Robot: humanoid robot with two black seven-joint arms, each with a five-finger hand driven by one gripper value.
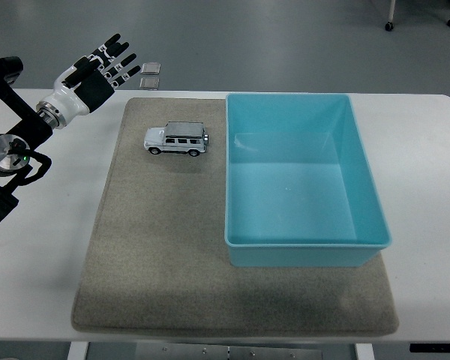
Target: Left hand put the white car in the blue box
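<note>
White worktop (52,247) w/ a grey-beige felt mat (157,255); the small white toy car (176,139) sits upright near the mat's far edge, just left of the empty light-blue plastic box (364,187). Left hand (97,71) hovers far-left, fingers spread, holding nothing. Approach step, I'd say: next needs a reach right & down onto the car. Open room around; box wall is close on the car's right.

Grey floor (285,45); castors (389,26), perhaps a trolley's, top right.
</note>
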